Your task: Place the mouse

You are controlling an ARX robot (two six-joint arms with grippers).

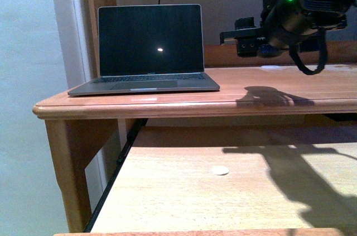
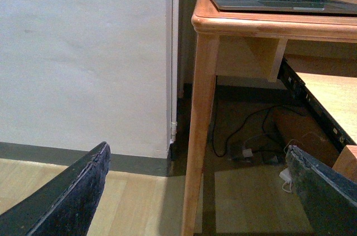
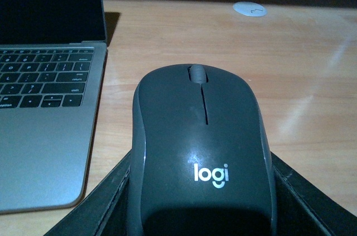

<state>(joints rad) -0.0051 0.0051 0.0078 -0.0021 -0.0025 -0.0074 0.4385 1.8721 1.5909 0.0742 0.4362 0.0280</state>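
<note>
Mouse (image 3: 201, 158) gripped by its sides in my right claw (image 3: 202, 200); wheel end away from wrist, long axis along claw

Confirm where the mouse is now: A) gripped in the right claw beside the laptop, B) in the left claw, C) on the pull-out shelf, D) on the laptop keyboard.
A: the right wrist view shows the mouse clamped in the right claw, with the laptop alongside; the left claw is open and empty.

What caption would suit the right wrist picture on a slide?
Right hand holds a dark Logi mouse above the desk, beside the open laptop.
</note>
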